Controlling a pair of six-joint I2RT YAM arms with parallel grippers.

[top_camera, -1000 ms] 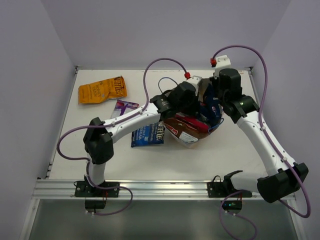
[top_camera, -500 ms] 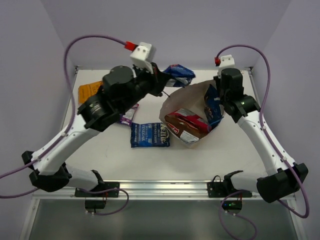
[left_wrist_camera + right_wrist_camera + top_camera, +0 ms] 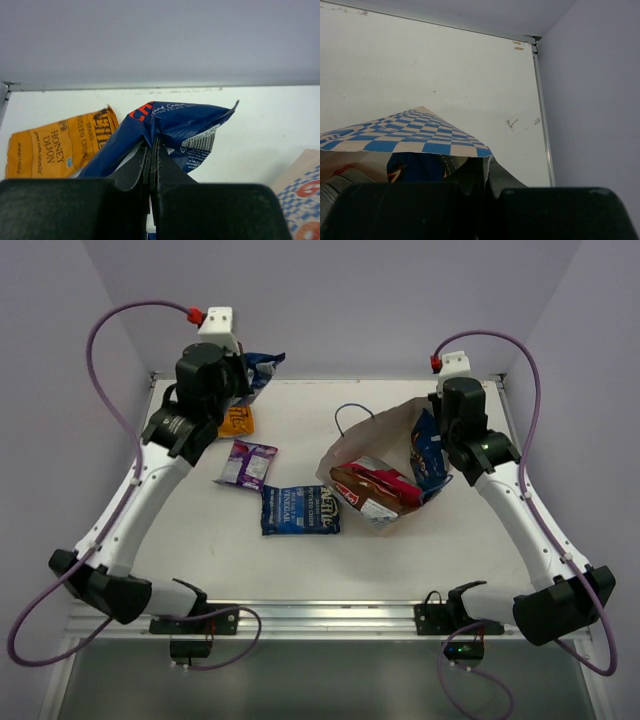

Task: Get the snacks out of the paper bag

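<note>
The left tool is closed narrow on a dark blue packet, pinching a fold of its foil between the jaws. The packet hangs free above the far-left corner of the surface, over the orange packet lying there. Holding it by a single fold keeps the packet clear of the items below, and a release here would likely add it to the group already laid out.

The right tool is closed on the upper edge of the paper bag. The bag stands upright at the right of the surface, mouth open upwards. This grip appears intended to keep the mouth propped open and to stop the light bag from sliding while items are drawn out.

Also out of the bag are a small purple packet and, just beside it, a blue packet; both lie flat to the left of the mouth.

Inside the bag, a brown-and-white chip bag with a red logo fills the mouth, and another blue packet shows deeper in. The task is judged partly complete.
</note>
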